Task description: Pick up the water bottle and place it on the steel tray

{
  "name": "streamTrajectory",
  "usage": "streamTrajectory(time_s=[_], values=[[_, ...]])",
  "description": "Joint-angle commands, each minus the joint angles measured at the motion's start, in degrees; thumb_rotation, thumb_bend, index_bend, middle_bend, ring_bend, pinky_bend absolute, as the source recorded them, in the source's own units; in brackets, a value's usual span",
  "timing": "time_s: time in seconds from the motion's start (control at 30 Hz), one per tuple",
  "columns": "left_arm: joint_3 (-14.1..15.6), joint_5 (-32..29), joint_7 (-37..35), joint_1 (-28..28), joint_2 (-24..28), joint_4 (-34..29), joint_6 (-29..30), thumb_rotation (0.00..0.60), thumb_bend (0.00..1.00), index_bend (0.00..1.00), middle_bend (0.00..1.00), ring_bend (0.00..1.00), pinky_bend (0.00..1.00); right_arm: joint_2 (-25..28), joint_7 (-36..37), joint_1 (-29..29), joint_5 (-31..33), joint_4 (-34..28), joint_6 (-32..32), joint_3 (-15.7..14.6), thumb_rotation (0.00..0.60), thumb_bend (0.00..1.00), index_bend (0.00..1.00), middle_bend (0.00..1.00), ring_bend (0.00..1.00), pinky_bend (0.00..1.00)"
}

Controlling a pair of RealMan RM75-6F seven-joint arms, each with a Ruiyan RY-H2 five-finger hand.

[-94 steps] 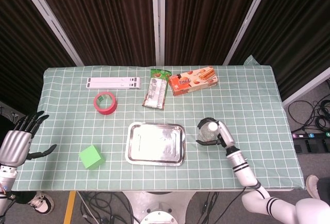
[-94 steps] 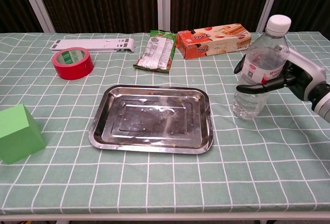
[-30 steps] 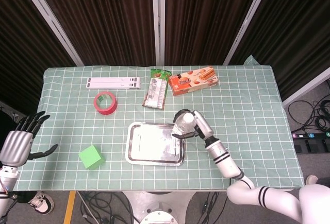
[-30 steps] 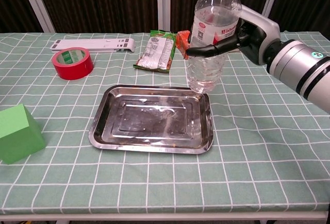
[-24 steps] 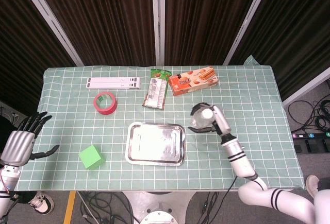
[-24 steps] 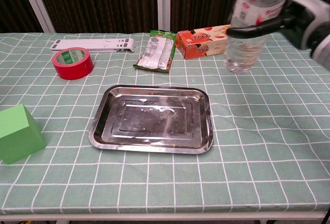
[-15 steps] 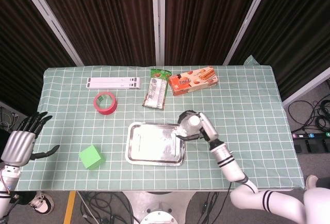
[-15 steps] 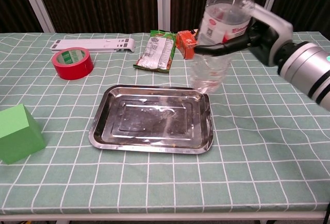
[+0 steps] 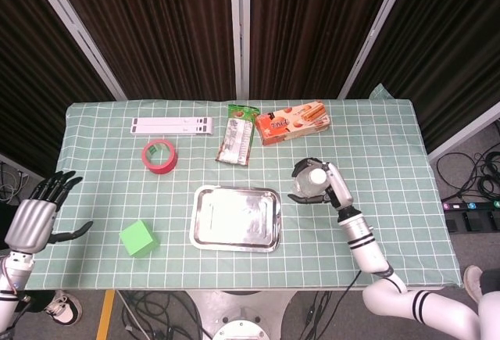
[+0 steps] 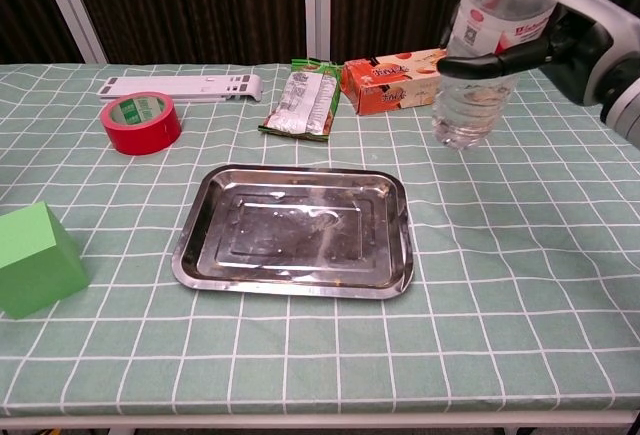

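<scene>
Right hand [image 10: 560, 40] grips the water bottle [image 10: 488, 55] upright in the air, to the right of the steel tray [image 10: 295, 230].

The bottle is clear ribbed plastic, looking empty, with a white label printed in red; its wording is too small to read. Its base hangs above the checked cloth, clear of the tray. The left hand [image 9: 35, 219] hovers off the table's left edge, fingers spread, holding nothing.

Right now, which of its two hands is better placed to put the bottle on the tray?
The right hand: it already grips the water bottle beside the steel tray. The left hand hangs open off the table's left edge.
</scene>
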Motion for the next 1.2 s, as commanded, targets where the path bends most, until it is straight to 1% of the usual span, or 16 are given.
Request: streamTrajectory(time_s=[0.03, 0.2, 0.43, 0.67, 0.83, 0.9, 1.03, 1.1, 1.2], values=[[-0.07, -0.26, -0.08, 0.37, 0.41, -0.13, 0.47, 0.362, 0.23, 0.18, 0.19, 0.10, 0.16, -3.12, 0.04, 1.52, -0.29, 0.86, -1.56, -0.46, 0.600, 0.00, 0.62, 0.50, 0.34, 0.40], [-0.17, -0.46, -0.16, 0.82, 1.00, -0.41, 1.10, 0.363, 0.23, 0.18, 0.19, 0.10, 0.16, -7.97, 0.02, 4.28, 0.30, 3.76, -4.48, -0.05, 0.600, 0.00, 0.62, 0.50, 0.34, 0.40], [-0.03, -0.99, -0.24, 1.28, 0.79, 0.10, 0.93, 0.363, 0.23, 0.18, 0.19, 0.10, 0.16, -15.01, 1.13, 8.16, 1.38, 10.76, -9.44, 0.19, 0.600, 0.00, 0.62, 0.50, 0.34, 0.40], [-0.05, -1.15, -1.29, 1.44, 0.30, 1.50, 0.84, 0.363, 0.23, 0.18, 0.19, 0.10, 0.16, -18.66, 3.65, 10.19, 1.54, 15.45, -12.07, 0.42, 0.600, 0.00, 0.62, 0.50, 0.34, 0.41], [-0.33, -1.24, -1.98, 1.44, 0.55, 1.83, 1.00, 0.365, 0.23, 0.18, 0.19, 0.10, 0.16, -19.37, 4.42, 10.74, 0.16, 17.51, -12.11, -0.40, 0.600, 0.00, 0.61, 0.48, 0.33, 0.39], [-0.31, -1.14, -2.12, 1.50, 0.55, 1.91, 1.12, 0.365, 0.23, 0.18, 0.19, 0.10, 0.16, -18.95, 5.12, 11.04, -0.71, 17.67, -12.48, -1.02, 0.600, 0.00, 0.55, 0.45, 0.30, 0.34], [-0.27, -0.93, -2.06, 1.42, 0.45, 1.82, 1.06, 0.363, 0.23, 0.18, 0.19, 0.10, 0.16, -17.13, 7.26, 11.86, -2.61, 16.88, -14.33, -2.78, 0.600, 0.00, 0.35, 0.36, 0.18, 0.24], [-0.24, -0.84, -1.94, 1.43, 0.44, 1.75, 1.09, 0.366, 0.23, 0.18, 0.19, 0.10, 0.16, -16.40, 7.11, 11.93, -3.36, 16.49, -14.24, -3.42, 0.600, 0.00, 0.22, 0.30, 0.09, 0.17], [-0.36, -0.70, -1.83, 1.41, 0.51, 1.46, 1.33, 0.364, 0.23, 0.18, 0.19, 0.10, 0.16, -14.76, 6.25, 11.83, -4.19, 15.15, -13.99, -4.25, 0.600, 0.00, 0.08, 0.23, 0.03, 0.09]])
